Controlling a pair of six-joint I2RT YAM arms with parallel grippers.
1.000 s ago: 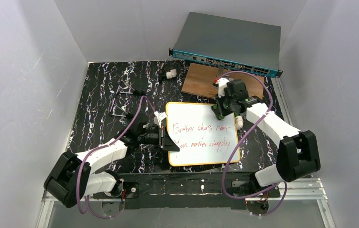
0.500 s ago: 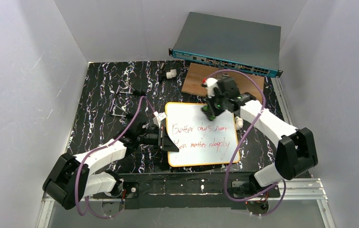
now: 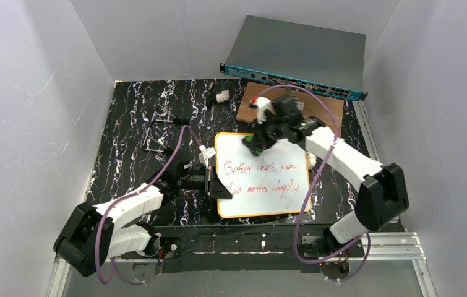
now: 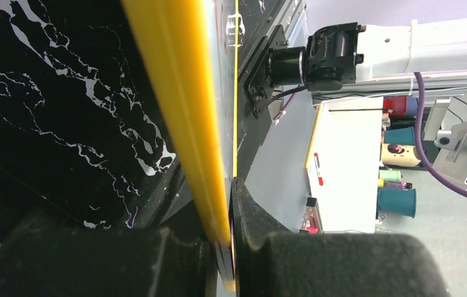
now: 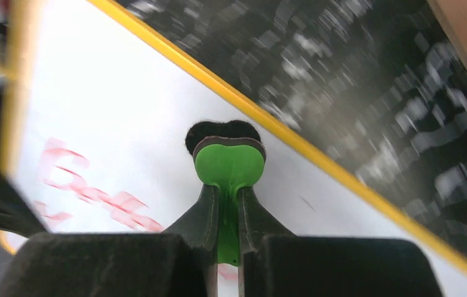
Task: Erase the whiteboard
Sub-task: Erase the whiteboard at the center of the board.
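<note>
My right tool [image 5: 227, 211] was closed on a green eraser [image 5: 229, 162], its black pad over the whiteboard [image 3: 283, 154] near the far rim, beyond the red writing [image 3: 261, 177]. My left tool [image 4: 221, 247] pinched the whiteboard's left rim, holding it up off the tabletop [image 3: 132, 124].

The robot has two arms of the same build. The left arm [image 3: 133, 201] and the right arm [image 3: 345, 156] have long links in smooth white shells, joined by bulky black rounded housings [image 3: 384, 197] at the joints. A thin purple cable [image 3: 173, 158] runs in loose loops along the left arm, and a second purple cable [image 3: 308, 185] along the right one. The right wrist carries a small white block with a red spot [image 3: 259, 105]. The fingers [image 5: 201, 219] are matte black and taper towards the tips.
</note>
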